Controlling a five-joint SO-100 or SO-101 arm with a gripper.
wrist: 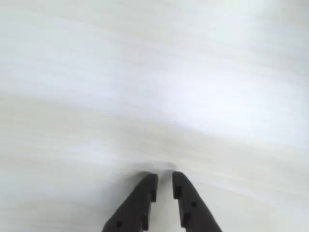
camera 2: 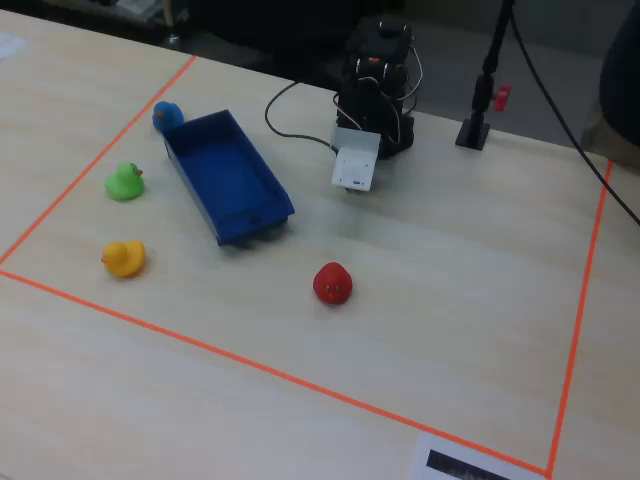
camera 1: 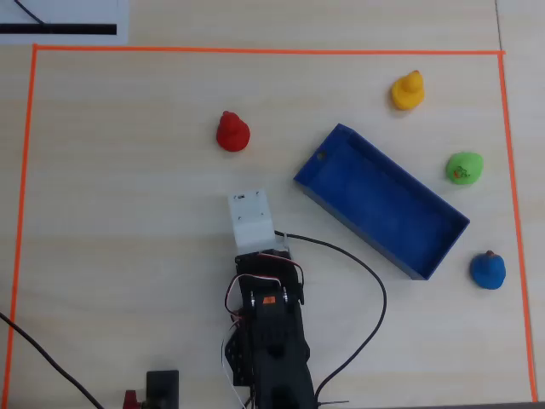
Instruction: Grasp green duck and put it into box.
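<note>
The green duck (camera 1: 464,168) sits on the table to the right of the box in the overhead view, and at the left in the fixed view (camera 2: 124,181). The box (camera 1: 383,204) is a long dark blue tray lying at a slant, empty, also seen in the fixed view (camera 2: 225,175). My gripper (wrist: 164,177) points down at bare table in the wrist view, its black jaws almost together with nothing between them. In the overhead view it is hidden under the white wrist housing (camera 1: 253,220), to the left of the box and far from the green duck.
A yellow duck (camera 1: 407,90), a blue duck (camera 1: 488,270) and a red duck (camera 1: 232,132) stand around the box. Orange tape (camera 1: 255,51) frames the work area. A black cable (camera 1: 375,290) loops beside the arm base (camera 1: 268,341).
</note>
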